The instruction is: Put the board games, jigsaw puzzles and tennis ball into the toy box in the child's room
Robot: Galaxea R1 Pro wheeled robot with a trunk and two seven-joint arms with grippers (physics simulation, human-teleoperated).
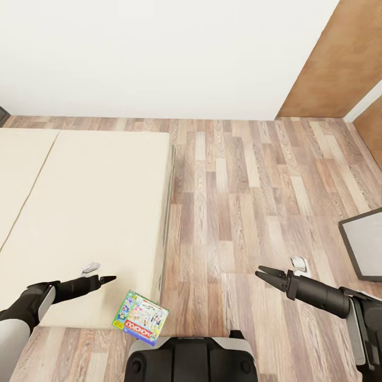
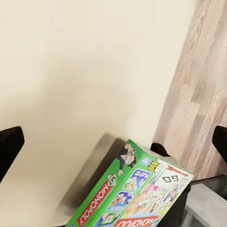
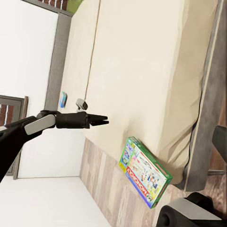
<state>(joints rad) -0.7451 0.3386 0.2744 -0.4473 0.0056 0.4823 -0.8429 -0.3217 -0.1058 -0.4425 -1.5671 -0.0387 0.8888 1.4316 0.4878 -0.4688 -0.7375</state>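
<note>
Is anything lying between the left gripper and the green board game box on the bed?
No. In the head view, only bare beige mattress separates the left gripper from the board game at the bed's corner.

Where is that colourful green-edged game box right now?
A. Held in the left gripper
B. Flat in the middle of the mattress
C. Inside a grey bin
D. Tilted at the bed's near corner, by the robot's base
D: the board game stands tilted at the corner of the bed, partly over the floor next to the robot's base; the left gripper hangs apart from it, holding nothing.
</note>
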